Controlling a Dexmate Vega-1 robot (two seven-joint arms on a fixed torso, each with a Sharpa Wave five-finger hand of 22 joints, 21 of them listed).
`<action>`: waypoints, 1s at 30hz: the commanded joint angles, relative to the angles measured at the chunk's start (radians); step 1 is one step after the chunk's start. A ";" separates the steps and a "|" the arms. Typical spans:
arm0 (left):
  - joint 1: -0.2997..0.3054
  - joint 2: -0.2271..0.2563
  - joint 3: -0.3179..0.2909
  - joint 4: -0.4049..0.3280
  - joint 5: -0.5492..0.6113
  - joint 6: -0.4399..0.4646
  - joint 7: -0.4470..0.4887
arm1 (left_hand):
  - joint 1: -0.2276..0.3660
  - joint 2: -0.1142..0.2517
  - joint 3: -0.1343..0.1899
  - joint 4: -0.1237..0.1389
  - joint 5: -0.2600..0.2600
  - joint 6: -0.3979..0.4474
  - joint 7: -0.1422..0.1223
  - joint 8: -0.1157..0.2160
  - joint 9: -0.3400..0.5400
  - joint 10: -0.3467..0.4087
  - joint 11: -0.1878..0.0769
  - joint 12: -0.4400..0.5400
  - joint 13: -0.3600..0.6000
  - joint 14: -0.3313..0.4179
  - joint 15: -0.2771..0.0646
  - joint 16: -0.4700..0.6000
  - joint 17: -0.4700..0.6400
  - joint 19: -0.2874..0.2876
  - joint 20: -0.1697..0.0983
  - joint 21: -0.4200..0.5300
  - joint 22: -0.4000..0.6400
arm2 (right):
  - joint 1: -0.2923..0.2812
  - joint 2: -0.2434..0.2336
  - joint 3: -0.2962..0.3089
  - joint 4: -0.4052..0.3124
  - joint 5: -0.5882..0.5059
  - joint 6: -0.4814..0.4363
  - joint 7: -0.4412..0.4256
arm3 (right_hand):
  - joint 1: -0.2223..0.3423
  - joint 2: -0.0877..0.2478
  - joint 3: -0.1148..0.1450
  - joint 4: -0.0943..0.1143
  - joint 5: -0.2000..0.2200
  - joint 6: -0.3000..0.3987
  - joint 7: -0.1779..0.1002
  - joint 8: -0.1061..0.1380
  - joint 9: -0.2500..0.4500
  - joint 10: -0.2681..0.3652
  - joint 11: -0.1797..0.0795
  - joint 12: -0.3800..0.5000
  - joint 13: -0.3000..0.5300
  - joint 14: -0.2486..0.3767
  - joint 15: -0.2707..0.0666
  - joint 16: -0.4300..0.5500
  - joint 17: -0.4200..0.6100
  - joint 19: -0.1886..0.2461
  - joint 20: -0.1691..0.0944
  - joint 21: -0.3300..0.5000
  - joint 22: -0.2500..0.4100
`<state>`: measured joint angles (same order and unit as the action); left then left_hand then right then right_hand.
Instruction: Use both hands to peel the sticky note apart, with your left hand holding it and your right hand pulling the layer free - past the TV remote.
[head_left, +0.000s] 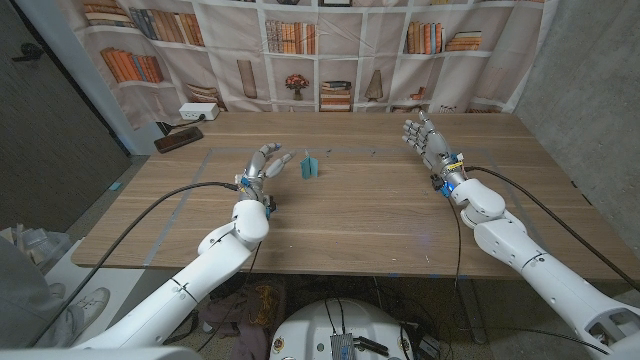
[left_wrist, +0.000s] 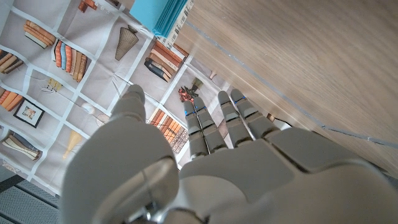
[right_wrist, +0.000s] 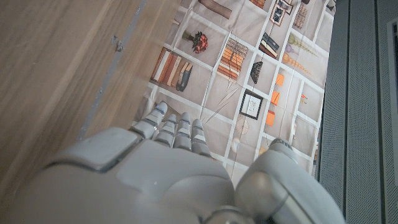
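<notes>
The small teal sticky note pad (head_left: 311, 165) is seen standing on the wooden table (head_left: 350, 210), just beside the left hand (head_left: 262, 165), untouched. The fingers of this hand are spread and nothing is held. The right hand (head_left: 427, 139) is kept well apart, also spread.

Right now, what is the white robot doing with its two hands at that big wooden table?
It is getting ready to peel a small teal sticky note pad that stands on the wooden table. The left hand is beside the pad with its fingers apart, not touching it yet. The right hand is open too, far off on the other side. A dark TV remote lies near the table's far left corner. Nothing is held so far.
</notes>
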<state>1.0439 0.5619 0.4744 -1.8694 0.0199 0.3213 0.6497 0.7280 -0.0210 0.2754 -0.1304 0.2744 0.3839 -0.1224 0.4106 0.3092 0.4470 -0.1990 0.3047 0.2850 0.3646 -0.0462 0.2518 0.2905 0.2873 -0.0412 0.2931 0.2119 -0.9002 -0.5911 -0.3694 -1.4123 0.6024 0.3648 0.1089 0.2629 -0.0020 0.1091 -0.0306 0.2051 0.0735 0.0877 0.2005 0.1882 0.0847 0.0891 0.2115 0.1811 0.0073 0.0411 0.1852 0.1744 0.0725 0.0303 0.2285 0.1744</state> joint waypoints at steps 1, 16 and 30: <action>-0.018 0.006 0.030 -0.017 0.048 0.123 0.025 | 0.018 0.001 0.004 -0.008 -0.002 -0.003 -0.004 0.010 0.006 0.000 -0.006 0.008 0.004 0.002 -0.114 0.001 0.008 0.000 0.001 0.001 0.005 | 0.016 -0.008 -0.003 0.017 -0.008 0.012 0.013 | 0.010 0.000 -0.001 -0.005 -0.003 0.004 0.002 0.001 0.003 0.008 -0.001 0.005 0.003 0.003 0.004 0.001 0.002 0.006 0.003 -0.005 0.005; -0.075 -0.007 0.097 0.032 0.109 0.174 0.023 | 0.019 -0.025 -0.010 -0.008 -0.008 0.015 0.017 0.020 -0.004 0.031 -0.005 0.026 0.012 0.004 -0.122 -0.001 0.020 -0.005 0.004 -0.001 0.003 | 0.038 -0.005 -0.004 0.051 -0.005 0.032 0.044 | 0.010 -0.001 -0.002 -0.007 -0.004 0.004 0.003 0.000 0.003 0.008 -0.002 0.004 0.003 0.003 0.003 0.000 0.002 0.006 0.005 -0.009 0.005; -0.124 -0.033 0.154 0.081 0.166 0.191 0.028 | 0.028 -0.028 -0.012 -0.005 -0.007 0.069 0.020 0.039 -0.019 0.081 -0.004 0.049 0.018 0.033 -0.131 0.008 0.033 0.005 0.009 0.004 0.003 | 0.053 0.015 -0.002 0.087 0.044 0.041 0.100 | 0.010 0.000 -0.004 -0.008 -0.004 0.004 0.002 -0.001 0.003 0.008 -0.005 0.003 0.003 0.002 0.003 -0.001 0.002 0.005 0.006 -0.012 0.005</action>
<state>0.9558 0.5478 0.5867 -1.8195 0.1406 0.4898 0.6705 0.7470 -0.0500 0.2694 -0.1381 0.2700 0.4340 -0.1046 0.4372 0.2927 0.5075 -0.2073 0.3422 0.2998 0.3824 -0.0421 0.2517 0.3180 0.2817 -0.0355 0.2931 0.2117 -0.8579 -0.5927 -0.3736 -1.3508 0.6040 0.3984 0.1642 0.2629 -0.0020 0.1049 -0.0347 0.2051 0.0733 0.0875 0.2005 0.1881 0.0846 0.0889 0.2115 0.1813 0.0072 0.0411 0.1852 0.1744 0.0725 0.0303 0.2179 0.1744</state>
